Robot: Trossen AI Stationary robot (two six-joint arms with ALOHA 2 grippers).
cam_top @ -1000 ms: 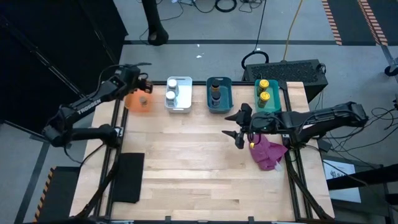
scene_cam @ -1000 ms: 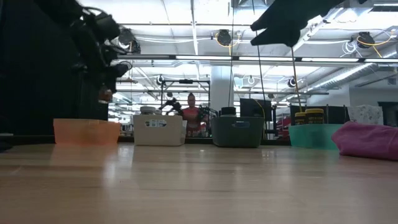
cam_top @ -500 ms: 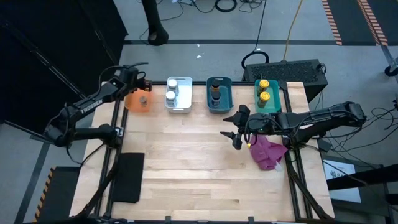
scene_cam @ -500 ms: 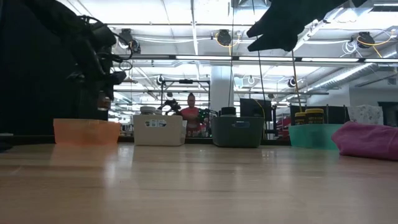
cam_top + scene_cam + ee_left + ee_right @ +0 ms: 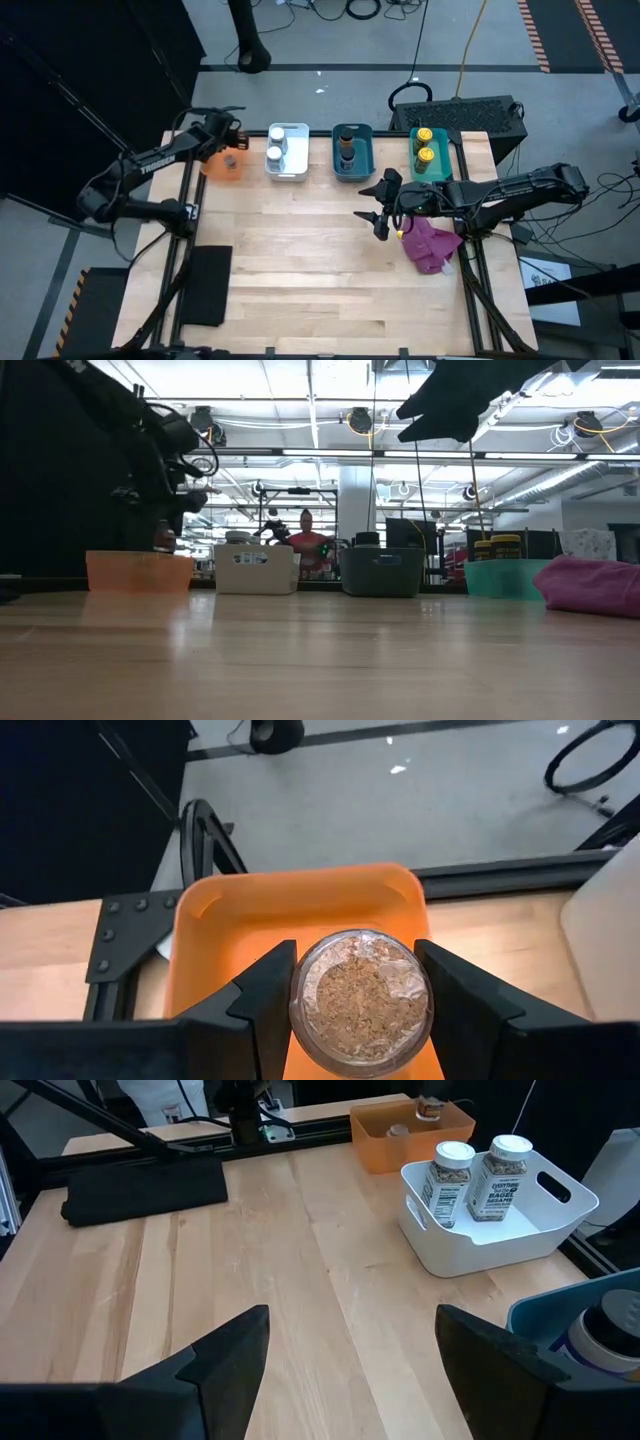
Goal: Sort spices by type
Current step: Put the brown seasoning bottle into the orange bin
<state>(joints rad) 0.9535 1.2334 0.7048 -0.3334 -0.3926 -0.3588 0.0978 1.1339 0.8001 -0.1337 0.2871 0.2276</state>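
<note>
My left gripper [image 5: 228, 130] hovers over the orange bin [image 5: 212, 165] at the far left and is shut on a small spice jar [image 5: 360, 1005] of brown spice. A second jar [image 5: 230, 160] stands in that bin. In the low view the held jar [image 5: 163, 538] hangs just above the bin's rim [image 5: 138, 557]. The white bin [image 5: 288, 172] holds two white-lidded jars [image 5: 470, 1165], the blue bin [image 5: 352, 172] dark-lidded ones, the teal bin [image 5: 440, 165] yellow-lidded ones [image 5: 425, 143]. My right gripper [image 5: 380, 207] is open above the table beside the magenta cloth [image 5: 432, 245]. My left gripper pinches the jar's side wall [image 5: 300, 995] between its two fingers [image 5: 265, 985], coming from above and pointing down. A clear round end of the jar, showing brown spice, faces the wrist camera. The jar is lifted clear, just over the orange bin.
The four bins stand in a row along the table's far edge. A black pad [image 5: 205, 285] lies at the near left. The middle of the wooden top [image 5: 300, 270] between the bins and the near edge is bare. A person [image 5: 307, 538] shows in the room behind.
My left gripper has come down with the jar toward the orange bin, and the jar now hangs close above its rim. It has stayed shut on the jar.
</note>
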